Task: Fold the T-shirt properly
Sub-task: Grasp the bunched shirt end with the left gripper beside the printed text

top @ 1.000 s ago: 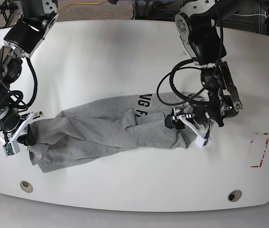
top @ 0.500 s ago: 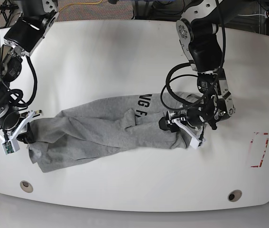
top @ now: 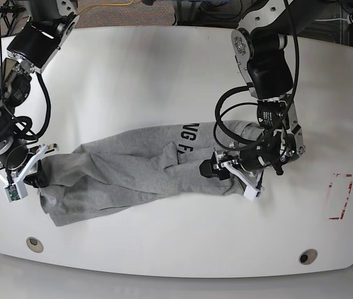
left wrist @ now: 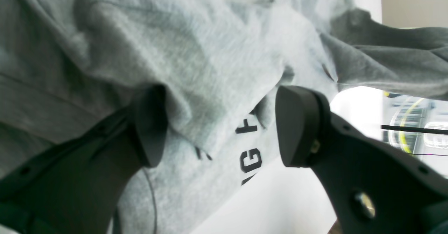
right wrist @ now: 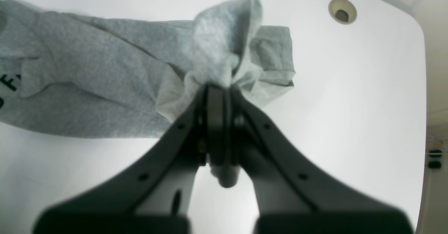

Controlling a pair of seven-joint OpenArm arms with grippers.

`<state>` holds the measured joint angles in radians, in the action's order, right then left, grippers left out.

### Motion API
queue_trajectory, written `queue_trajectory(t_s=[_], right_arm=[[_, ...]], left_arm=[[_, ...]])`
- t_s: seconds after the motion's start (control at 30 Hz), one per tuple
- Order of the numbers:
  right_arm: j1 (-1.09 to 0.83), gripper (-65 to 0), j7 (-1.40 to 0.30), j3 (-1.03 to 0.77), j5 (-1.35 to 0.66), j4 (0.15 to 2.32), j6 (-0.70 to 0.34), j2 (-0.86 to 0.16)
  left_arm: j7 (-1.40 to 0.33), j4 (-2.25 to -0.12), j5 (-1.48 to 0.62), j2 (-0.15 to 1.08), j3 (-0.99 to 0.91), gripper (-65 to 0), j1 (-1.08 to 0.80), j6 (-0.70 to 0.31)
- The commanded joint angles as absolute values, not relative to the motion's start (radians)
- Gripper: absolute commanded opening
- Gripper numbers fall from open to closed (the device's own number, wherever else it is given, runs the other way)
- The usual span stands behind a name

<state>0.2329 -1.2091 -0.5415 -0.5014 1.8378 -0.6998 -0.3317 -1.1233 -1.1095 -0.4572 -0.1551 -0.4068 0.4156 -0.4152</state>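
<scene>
White tabletop (top: pixel 164 75) carries everything, and all places below are given from the T-shirt (top: pixel 132 171). Heather-grey and bunched into a long rope, the T-shirt lies across the middle of the table, its long axis running from the near left in the base view up toward the right, with dark block lettering (top: pixel 187 138) showing on its upper edge.

At the T-shirt's lower-left end sits the right gripper (right wrist: pixel 217 90), clamped tight on a gathered wad of the cloth; the right wrist view shows fabric puffing out from between the closed jaws. At the opposite end is the left gripper (left wrist: pixel 217 122), its jaws standing apart with a raised fold of grey cloth between them. One pad (left wrist: pixel 150 125) presses into the fabric, while the other looks clear of it, so nothing is pinched there.

Judging from this, the next move turns on that far end: the cloth already lies between the left jaws, so the left arm is the nearer one and need only close before the two ends can be drawn apart along the shirt's length.
</scene>
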Motion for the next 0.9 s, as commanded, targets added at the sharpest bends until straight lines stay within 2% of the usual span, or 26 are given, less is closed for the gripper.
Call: queue_trajectory(t_s=[0.0, 0.47, 0.57, 0.6, 0.63, 0.67, 0.77, 0.87], right_arm=[[0.255, -62.9, -1.184, -0.542, -0.515, 1.853, -0.698, -0.338], [0.255, -62.9, -1.184, -0.541, -0.515, 1.853, -0.698, -0.338], [0.255, -62.9, -1.184, -0.541, -0.515, 1.853, -0.698, -0.338], [0.255, -62.9, -1.184, -0.541, -0.515, 1.853, -0.698, -0.337], [0.255, -62.9, -1.184, -0.541, -0.515, 1.853, -0.698, -0.337], [0.255, -62.9, -1.184, -0.541, -0.515, 1.853, -0.698, -0.337], [0.255, -62.9, -1.184, -0.541, -0.515, 1.853, -0.698, -0.337], [0.255, -62.9, -1.184, -0.542, -0.515, 1.853, -0.698, -0.337]], left_arm=[[-1.113, -1.084, -0.476, -0.157, -0.404, -21.0, 0.453, -0.417], [-1.072, -1.041, -0.476, -0.157, -0.361, -22.5, 0.466, -0.417], [-1.058, -1.041, -0.478, -0.157, -0.357, -31.0, 0.466, -0.417], [-1.05, -1.041, -0.478, -0.157, -0.357, -37.2, 0.466, -0.417], [-1.046, -1.041, -0.478, -0.157, -0.357, -40.0, 0.466, -0.417], [-1.033, -1.041, -0.478, -0.157, -0.355, -47.8, 0.466, -0.417], [-1.003, -1.04, -0.478, -0.157, -0.354, -58.7, 0.466, -0.418], [-0.997, -1.04, -0.478, -0.157, -0.338, -59.7, 0.466, -0.42]])
